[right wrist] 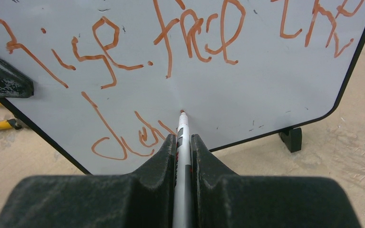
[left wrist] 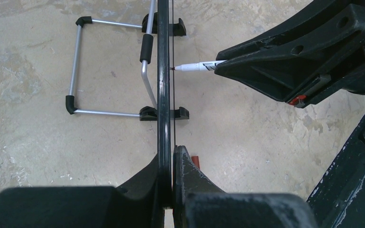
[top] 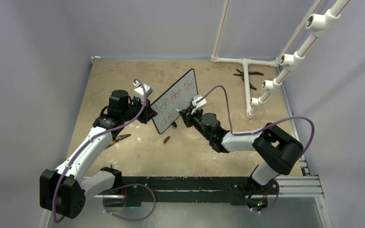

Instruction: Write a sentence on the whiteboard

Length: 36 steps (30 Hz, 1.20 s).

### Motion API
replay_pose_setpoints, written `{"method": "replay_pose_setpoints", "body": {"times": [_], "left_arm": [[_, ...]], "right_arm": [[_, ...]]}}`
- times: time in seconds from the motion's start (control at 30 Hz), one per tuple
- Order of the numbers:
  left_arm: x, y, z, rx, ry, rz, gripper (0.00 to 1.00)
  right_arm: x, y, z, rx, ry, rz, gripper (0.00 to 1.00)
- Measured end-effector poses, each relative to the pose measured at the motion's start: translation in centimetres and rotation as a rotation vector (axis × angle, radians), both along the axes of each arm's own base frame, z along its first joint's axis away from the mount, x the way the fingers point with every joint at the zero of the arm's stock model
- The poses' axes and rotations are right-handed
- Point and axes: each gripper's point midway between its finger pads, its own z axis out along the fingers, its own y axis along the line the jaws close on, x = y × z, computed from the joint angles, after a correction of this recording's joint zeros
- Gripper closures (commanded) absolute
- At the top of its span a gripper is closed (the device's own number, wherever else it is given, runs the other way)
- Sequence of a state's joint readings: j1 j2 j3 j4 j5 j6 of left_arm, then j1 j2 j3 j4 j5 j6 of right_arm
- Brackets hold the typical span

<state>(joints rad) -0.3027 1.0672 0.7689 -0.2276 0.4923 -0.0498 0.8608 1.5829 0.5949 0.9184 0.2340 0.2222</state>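
The whiteboard (top: 182, 80) stands tilted at the table's middle; the left wrist view shows it edge-on (left wrist: 164, 95). The sentence (top: 175, 99) runs over it in two red lines, large in the right wrist view (right wrist: 195, 38). My left gripper (top: 148, 113) is shut on the board's left edge (left wrist: 172, 161). My right gripper (top: 184, 115) is shut on a white marker (right wrist: 183, 130), and the red tip touches the board at the end of the lower line. The marker also shows in the left wrist view (left wrist: 197, 66).
A red marker cap (top: 167, 139) lies on the table in front of the board. Yellow-handled pliers (top: 119, 138) lie to its left. Black pliers (top: 244, 76) and a white pipe frame (top: 266, 61) are at the back right. The board's wire stand (left wrist: 109, 66) sticks out behind it.
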Motion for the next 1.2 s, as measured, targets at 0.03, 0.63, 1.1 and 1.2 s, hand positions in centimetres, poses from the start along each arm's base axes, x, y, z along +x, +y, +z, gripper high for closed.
{"method": "replay_pose_setpoints", "body": {"times": [0.03,0.63,1.1,1.2], "left_arm": [[0.0,0.0,0.0,0.0,0.0,0.001,1.0],[0.1,0.1,0.0,0.002,-0.002,0.005,1.0],[0.0,0.1,0.0,0.004,-0.006,-0.001,1.0],[0.0,0.0,0.0,0.003,-0.006,-0.003,1.0]], "right_arm": [[0.0,0.0,-0.1,-0.004,0.0,0.0,1.0],[-0.9,0.7,-5.0,-0.081,0.105,0.065,1.0],[-2.2,1.3,-4.8,-0.056,0.109,0.138,1.0],[-2.3,1.1,-2.6,-0.009,0.073,0.13,1.0]]}}
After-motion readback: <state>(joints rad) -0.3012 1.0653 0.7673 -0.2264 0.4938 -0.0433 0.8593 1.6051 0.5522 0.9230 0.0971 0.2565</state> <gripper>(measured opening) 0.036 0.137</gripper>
